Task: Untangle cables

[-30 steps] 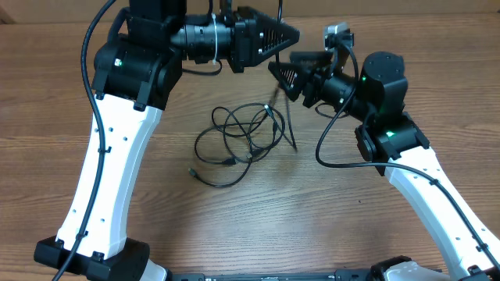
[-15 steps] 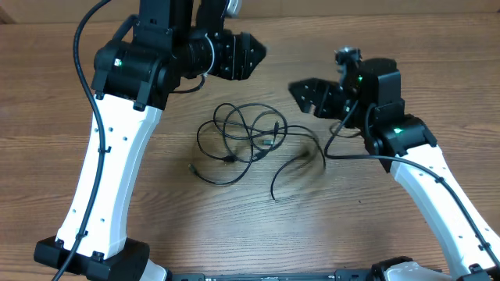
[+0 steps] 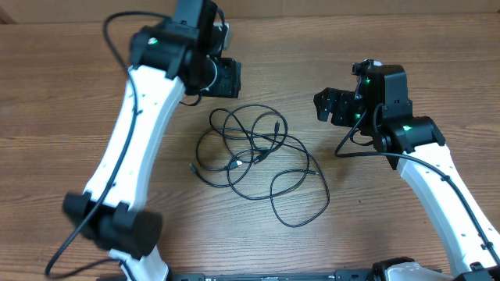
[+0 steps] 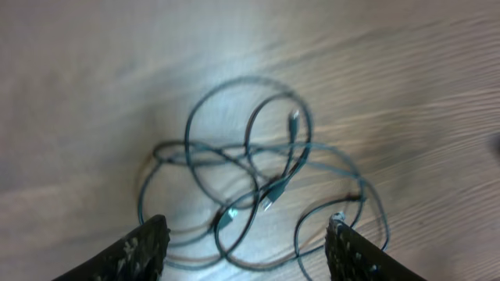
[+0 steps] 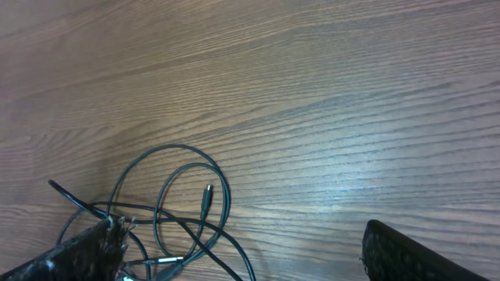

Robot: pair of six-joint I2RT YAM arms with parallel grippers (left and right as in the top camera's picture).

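Note:
The cables (image 3: 258,154) lie as one loose tangle of thin black cords in the middle of the wooden table, with a wide loop reaching toward the front right. Small plugs show among the loops (image 4: 269,199). My left gripper (image 3: 225,78) hovers behind the tangle's left side, open and empty; in the left wrist view the gripper (image 4: 248,225) has cords lying well below it. My right gripper (image 3: 328,105) stands to the right of the tangle, open with nothing in it. In the right wrist view the gripper (image 5: 240,228) frames bare wood and the cables (image 5: 207,193) near its left finger.
The wooden table (image 3: 391,226) carries only the cords. The white left arm (image 3: 133,148) slants across the table's left side, the right arm (image 3: 437,187) along the right. Thicker black arm cabling (image 3: 351,140) hangs by the right wrist.
Both grippers have opened and drawn apart. The cord stretched up between them has dropped onto the table and spread toward the front right. The left arm has swung to the left and lies lower.

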